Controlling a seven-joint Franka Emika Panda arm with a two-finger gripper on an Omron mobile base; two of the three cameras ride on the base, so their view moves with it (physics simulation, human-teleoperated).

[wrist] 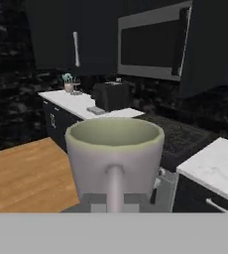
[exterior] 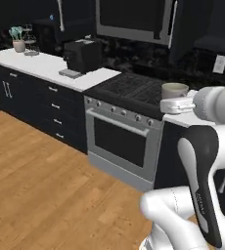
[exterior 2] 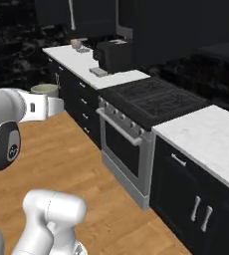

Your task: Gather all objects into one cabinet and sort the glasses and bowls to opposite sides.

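One pale mug (wrist: 114, 151) sits upright, clamped by its handle in my gripper (wrist: 115, 198), held in mid-air with the cabinet's silver bar handle (wrist: 76, 48) up-left beyond it.

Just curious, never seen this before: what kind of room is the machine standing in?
A kitchen, computer-rendered: a stove with oven door below, white countertops over dark drawers, and a coffee machine.
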